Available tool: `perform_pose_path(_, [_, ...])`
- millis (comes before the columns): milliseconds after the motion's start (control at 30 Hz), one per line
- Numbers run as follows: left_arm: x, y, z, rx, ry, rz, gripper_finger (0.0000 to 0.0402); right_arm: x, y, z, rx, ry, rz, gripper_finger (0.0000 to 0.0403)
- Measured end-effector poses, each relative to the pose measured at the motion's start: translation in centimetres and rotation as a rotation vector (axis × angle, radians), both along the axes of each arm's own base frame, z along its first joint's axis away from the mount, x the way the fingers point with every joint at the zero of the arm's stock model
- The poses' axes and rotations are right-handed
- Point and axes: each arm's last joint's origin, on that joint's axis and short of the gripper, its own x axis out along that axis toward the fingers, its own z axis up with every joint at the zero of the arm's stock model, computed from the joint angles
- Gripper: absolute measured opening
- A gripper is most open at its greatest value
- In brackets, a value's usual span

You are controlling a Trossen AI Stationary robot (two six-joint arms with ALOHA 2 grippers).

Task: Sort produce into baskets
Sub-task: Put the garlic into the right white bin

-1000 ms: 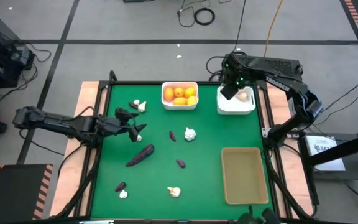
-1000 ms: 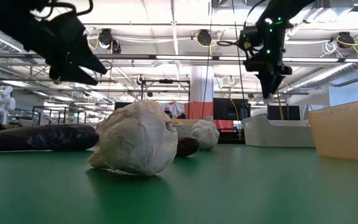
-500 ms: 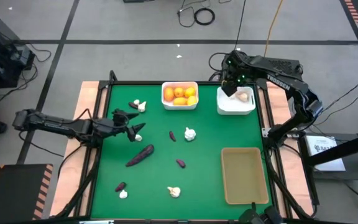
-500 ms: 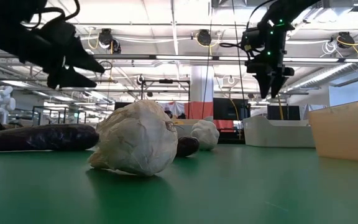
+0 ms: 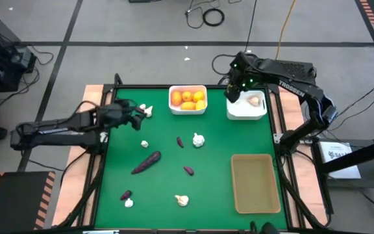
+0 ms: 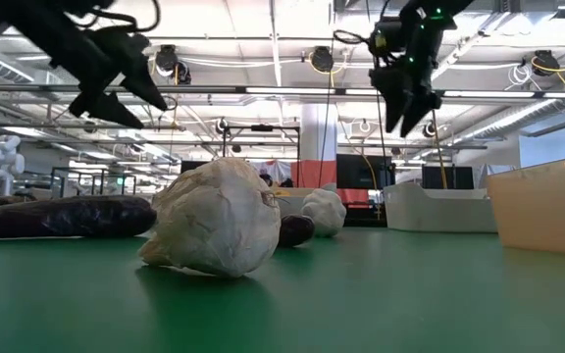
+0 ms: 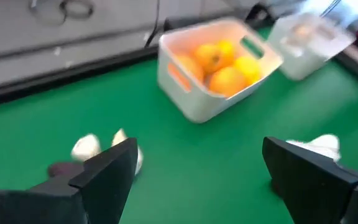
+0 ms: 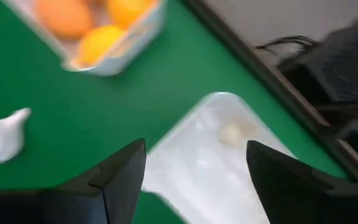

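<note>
Near the far-left of the green mat, left gripper (image 5: 135, 119) hangs wide open and empty, just short of the lumpy white garlic bulb (image 5: 147, 110) and small dark purple piece (image 5: 139, 110); right arm far off.

White lettering "TROSSEN" along the right arm (image 5: 291, 90), no other readable text

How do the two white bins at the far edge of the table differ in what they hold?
The left white bin holds several orange-yellow fruits; the right white bin holds one pale garlic bulb. The left bin looks nearly full, the right bin mostly bare. The right gripper hangs open at the right bin's edge. Both are white, rounded-square and shallow.
</note>
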Motion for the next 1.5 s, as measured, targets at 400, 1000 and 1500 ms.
perform_pose_path(400, [3.4, 4.8, 1.0, -0.202, 0.263, 0.056, 0.0349, 4.6, 7.0, 0.6, -0.021, -0.062, 0.296, 0.0267])
perform_pose_path(1000, [6.9, 10.0, -5.7, -0.338, 0.492, 0.086, 0.0349, 8.1, 22.7, -2.9, -0.144, -0.190, 0.611, 0.0267])
perform_pose_path(1500, [8.0, 10.8, -9.0, -0.383, 0.580, 0.103, 0.0348, 8.1, 27.5, -8.3, -0.112, -0.510, 0.644, 0.0267])
